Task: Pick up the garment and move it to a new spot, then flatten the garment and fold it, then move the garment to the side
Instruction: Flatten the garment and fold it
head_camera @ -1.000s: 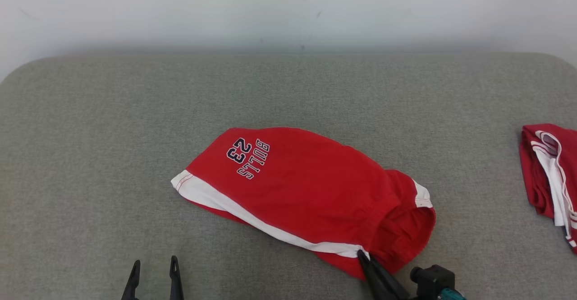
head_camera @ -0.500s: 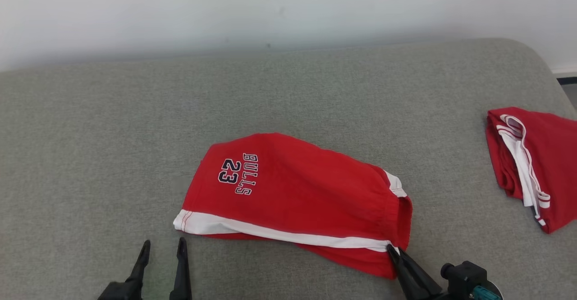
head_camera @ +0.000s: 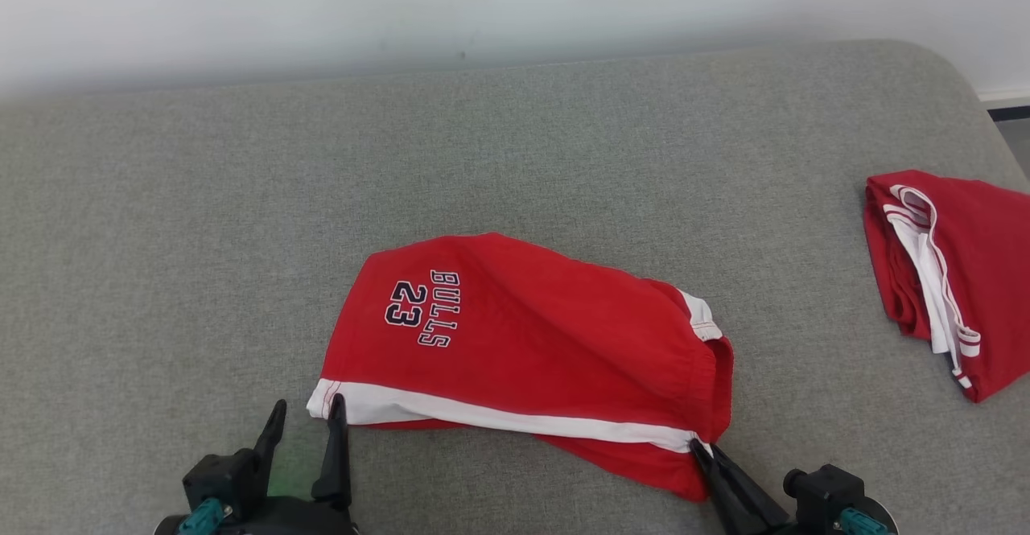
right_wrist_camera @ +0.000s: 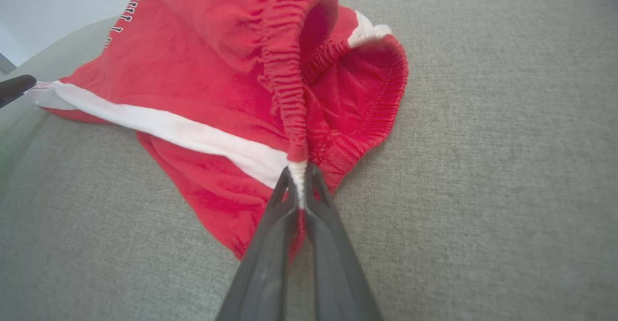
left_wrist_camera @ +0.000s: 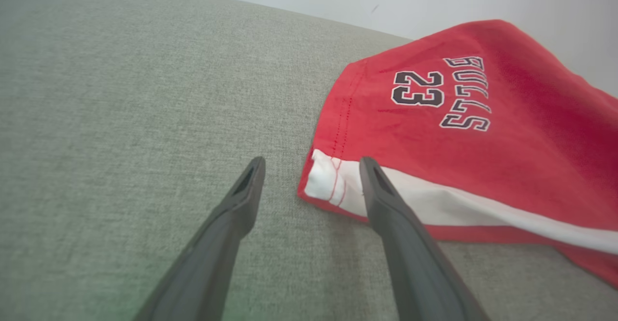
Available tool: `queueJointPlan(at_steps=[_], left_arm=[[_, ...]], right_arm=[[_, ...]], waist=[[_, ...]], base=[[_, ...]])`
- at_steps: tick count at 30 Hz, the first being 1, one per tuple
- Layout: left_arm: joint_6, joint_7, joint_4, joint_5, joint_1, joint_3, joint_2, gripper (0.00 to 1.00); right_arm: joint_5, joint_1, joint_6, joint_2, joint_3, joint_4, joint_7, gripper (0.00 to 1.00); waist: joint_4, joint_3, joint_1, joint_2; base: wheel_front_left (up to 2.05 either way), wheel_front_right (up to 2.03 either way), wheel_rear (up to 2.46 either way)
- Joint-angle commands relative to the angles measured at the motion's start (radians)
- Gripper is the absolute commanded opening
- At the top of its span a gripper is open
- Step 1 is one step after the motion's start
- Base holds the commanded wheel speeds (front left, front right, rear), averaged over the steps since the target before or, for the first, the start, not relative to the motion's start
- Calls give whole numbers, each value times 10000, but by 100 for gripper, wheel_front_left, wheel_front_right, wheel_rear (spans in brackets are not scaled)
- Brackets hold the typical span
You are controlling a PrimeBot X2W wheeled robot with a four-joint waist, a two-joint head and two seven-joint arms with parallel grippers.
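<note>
We work on a grey pad point(head_camera: 515, 157) that spans the head view. The shorts point(head_camera: 523, 334), red, lie near its front middle, loosely spread, leg to our left and waistband point(right_wrist_camera: 285, 84) to our right, with the waist gaping open. A second garment point(head_camera: 990, 269), also red and white, sits bunched well apart at the pad's right edge.

Our left gripper point(head_camera: 308, 402) stands wide, its fingers point(left_wrist_camera: 388, 210) straddling the hem corner point(left_wrist_camera: 326, 181) where the white stripe point(head_camera: 499, 418) ends. One finger is over the cloth, the other over bare pad, and we cannot tell whether either touches. Our right gripper point(right_wrist_camera: 299, 170) is pinched tight on the shorts at the other end of the stripe, where it meets the waistband.

We judge the step to be flattening. To do it well, we should sink the left fingers so the corner sits deep between them, both layers if possible, then close before any pull. Then draw the two ends apart along the stripe, low over the pad, just until the near edge goes straight, and lay the cloth down away from us so the ridge through the middle and the open waist fall flat.

The print point(head_camera: 422, 310) reads "BULLS" with "23" beside it, dark letters edged white, turned sideways in the head view.
</note>
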Motion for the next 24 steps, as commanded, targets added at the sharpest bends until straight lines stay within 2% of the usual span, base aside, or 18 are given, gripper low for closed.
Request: queueJointPlan(at_steps=[1, 10, 24], left_arm=[[-40, -32, 312, -67, -293, -95, 8, 100], [-68, -31, 1313, -371, -907, -614, 37, 100], [-63, -32, 1877, -1165, -1440, -1782, 641, 100]], right_arm=[[-49, -113, -28, 72, 63, 73, 3, 0], [-51, -151, -28, 113, 204, 245, 3, 0], [-80, -68, -28, 169, 337, 494, 4, 0]], waist=[[25, 1, 0, -1], [113, -74, 0, -1], [161, -209, 0, -1]], base=[[0, 0, 0], [0, 0, 0], [0, 0, 0]])
